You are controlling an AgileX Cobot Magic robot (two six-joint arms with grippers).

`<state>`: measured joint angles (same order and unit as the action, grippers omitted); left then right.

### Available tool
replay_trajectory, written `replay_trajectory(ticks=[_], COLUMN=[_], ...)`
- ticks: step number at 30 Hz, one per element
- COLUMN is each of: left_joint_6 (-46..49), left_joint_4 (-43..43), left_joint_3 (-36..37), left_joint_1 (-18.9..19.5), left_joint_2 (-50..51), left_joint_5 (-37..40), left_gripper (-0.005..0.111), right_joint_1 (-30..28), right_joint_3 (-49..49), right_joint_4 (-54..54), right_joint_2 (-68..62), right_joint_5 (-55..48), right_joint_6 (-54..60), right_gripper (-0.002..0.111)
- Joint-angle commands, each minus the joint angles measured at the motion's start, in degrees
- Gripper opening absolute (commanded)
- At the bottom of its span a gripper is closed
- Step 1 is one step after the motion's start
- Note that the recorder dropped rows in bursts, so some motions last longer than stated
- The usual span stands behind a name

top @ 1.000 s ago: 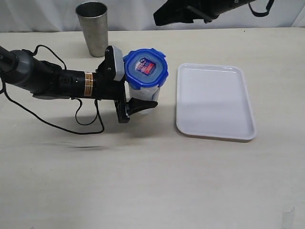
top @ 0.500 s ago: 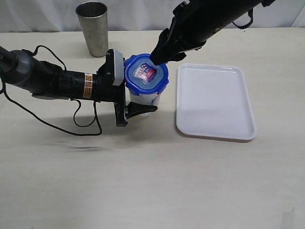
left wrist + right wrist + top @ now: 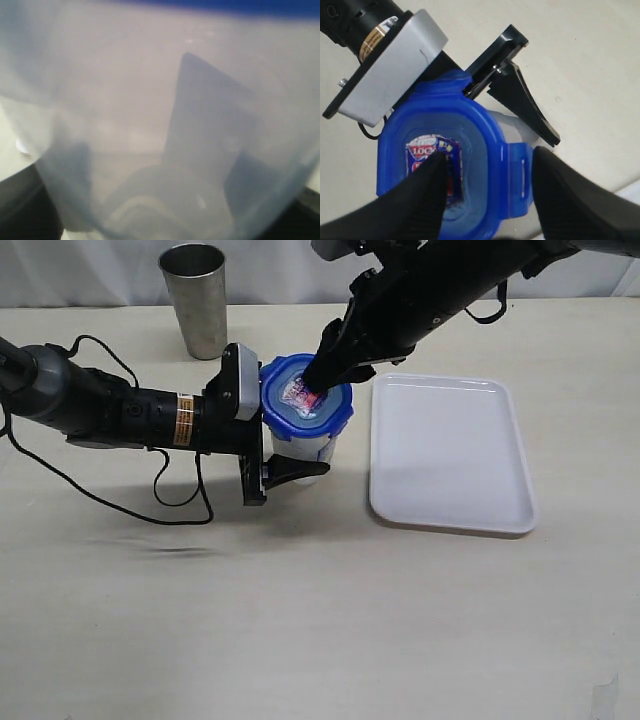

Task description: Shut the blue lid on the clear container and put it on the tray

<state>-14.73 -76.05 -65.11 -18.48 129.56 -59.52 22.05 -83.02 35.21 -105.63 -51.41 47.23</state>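
Observation:
The clear container (image 3: 300, 448) stands on the table, and the blue lid (image 3: 283, 407) sits on its mouth. My left gripper (image 3: 286, 436) reaches in from the left and is shut on the container's sides; its near finger (image 3: 296, 468) shows below the lid. Up close in the left wrist view, the container's wall (image 3: 150, 125) fills the frame. My right gripper (image 3: 490, 155) hangs open over the lid (image 3: 480, 135), one finger (image 3: 410, 205) above the label sticker and the other (image 3: 570, 200) outside a side flap. The white tray (image 3: 450, 455) lies to the right.
A grey steel cup (image 3: 200, 300) stands at the back left, behind the left arm. The left arm's black cable (image 3: 170, 495) loops over the table beside the arm.
My right arm has come down from the back of the scene until its open fingers are over the lid. The left gripper and container have barely shifted.

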Motion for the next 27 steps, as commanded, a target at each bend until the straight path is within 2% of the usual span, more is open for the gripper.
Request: replay_trajectory(ticks=[1,7,17,23,27], left_joint_6=[-0.1,-0.4,-0.6,-2.0,-2.0], left_joint_4=[-1.8,-1.8,-2.5,-2.5,-2.3], left_joint_3=[0.3,0.3,0.3,0.3,0.3], left_joint_1=[0.1,0.1,0.1,0.3,1.1], left_joint_2=[0.2,0.2,0.2,0.2,0.2], left_joint_5=[1.6,1.6,1.5,1.4,1.7], left_gripper=[0.000,0.000,0.000,0.000,0.000], right_joint_1=[0.0,0.0,0.0,-1.1,-1.7], right_joint_3=[0.4,0.4,0.4,-0.3,-1.0], right_joint_4=[-1.4,-1.4,0.3,-0.6,-3.7], right_joint_2=[-2.7,-6.9,-8.5,-7.1,-3.4], right_joint_5=[-4.7,-6.9,-7.5,-6.0,-5.7], right_joint_6=[1.0,0.2,1.6,1.6,2.2], right_gripper=[0.037,0.033,0.020,0.021,0.030])
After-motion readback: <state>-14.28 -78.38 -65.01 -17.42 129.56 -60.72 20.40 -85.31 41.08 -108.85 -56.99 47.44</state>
